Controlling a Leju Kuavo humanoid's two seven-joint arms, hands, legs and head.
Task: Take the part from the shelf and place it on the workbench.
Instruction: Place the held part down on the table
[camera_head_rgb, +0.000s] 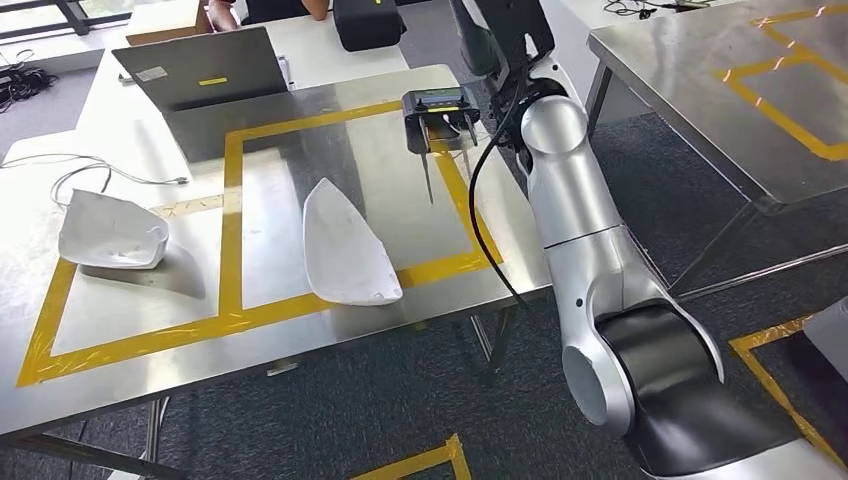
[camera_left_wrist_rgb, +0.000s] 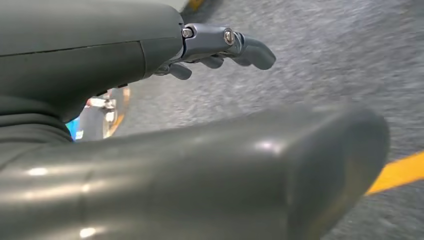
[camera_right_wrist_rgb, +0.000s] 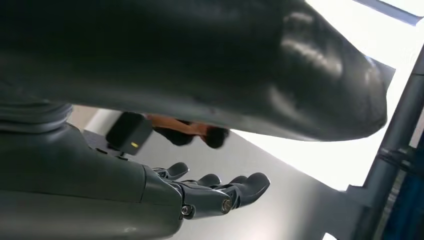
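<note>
Two white shell-shaped parts lie on the steel workbench (camera_head_rgb: 300, 150), which is marked with yellow tape. The pointed part (camera_head_rgb: 345, 245) sits inside the taped rectangle near the front edge. The other part (camera_head_rgb: 110, 232) rests at the left end. My right arm (camera_head_rgb: 580, 230) reaches up past the bench's right edge. My right hand (camera_right_wrist_rgb: 215, 192) has its fingers stretched out and apart and holds nothing. My left hand (camera_left_wrist_rgb: 220, 47) hangs over the grey floor, fingers extended, with nothing in it.
A black device with thin probes (camera_head_rgb: 440, 115) stands at the bench's back right corner, close to my right arm. A grey laptop (camera_head_rgb: 205, 68) sits at the back. A person (camera_head_rgb: 270, 8) is behind it. A second steel table (camera_head_rgb: 720, 70) stands to the right.
</note>
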